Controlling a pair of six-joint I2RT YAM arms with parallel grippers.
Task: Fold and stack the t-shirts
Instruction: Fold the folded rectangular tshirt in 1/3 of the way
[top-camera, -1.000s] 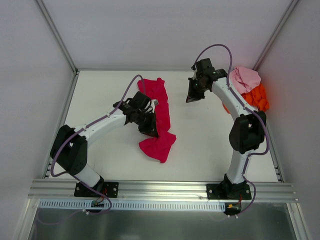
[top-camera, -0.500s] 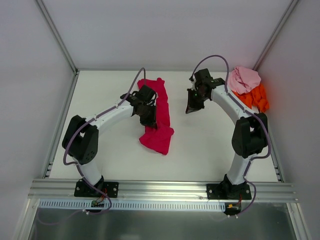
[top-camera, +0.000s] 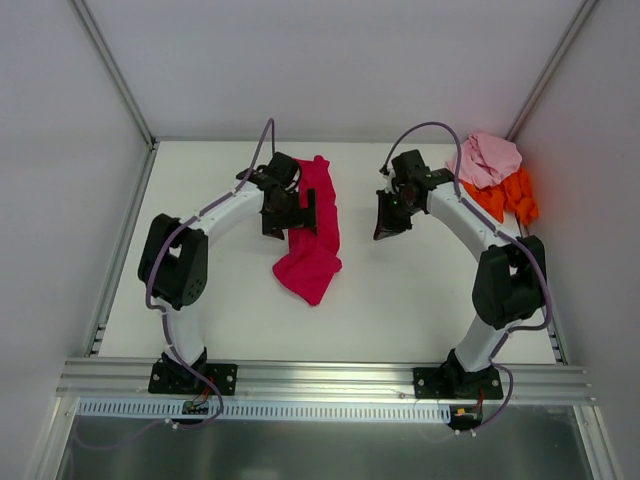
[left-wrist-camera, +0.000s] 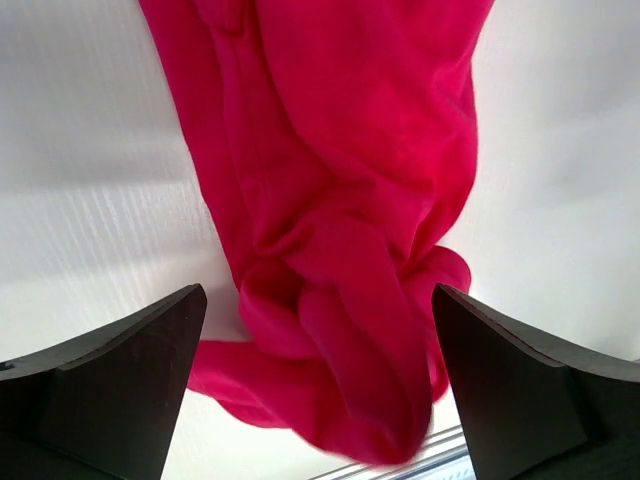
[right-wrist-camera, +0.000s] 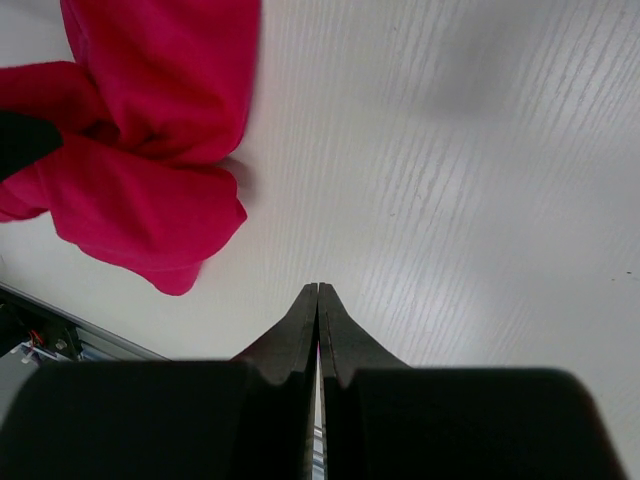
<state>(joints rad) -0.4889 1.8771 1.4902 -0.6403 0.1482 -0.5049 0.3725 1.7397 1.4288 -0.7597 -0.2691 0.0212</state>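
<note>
**Three T-Shirts on the Table — One Stretched Out, Two Heaped**

Two arms are bolted to one metal rail (top-camera: 320, 378) at the near edge: the left arm (top-camera: 215, 215) and the right arm (top-camera: 470, 225). One crimson-magenta t-shirt (top-camera: 312, 235) is laid as a long crumpled strip on the finely streaked white table (top-camera: 420, 290), left of centre, its bunched end nearest the rail. The left gripper (top-camera: 292, 213) is held over the strip with its jaws spread wide (the dark fingers (left-wrist-camera: 120, 385) are seen on either side of the soft folds, gripping nothing). The right gripper (top-camera: 386, 222) is held above bare table just right of the strip, jaws pressed together on nothing. In the far right corner, one pale pink t-shirt (top-camera: 490, 158) is heaped against one bright orange t-shirt (top-camera: 512, 195) — both rumpled and unfolded.
</note>
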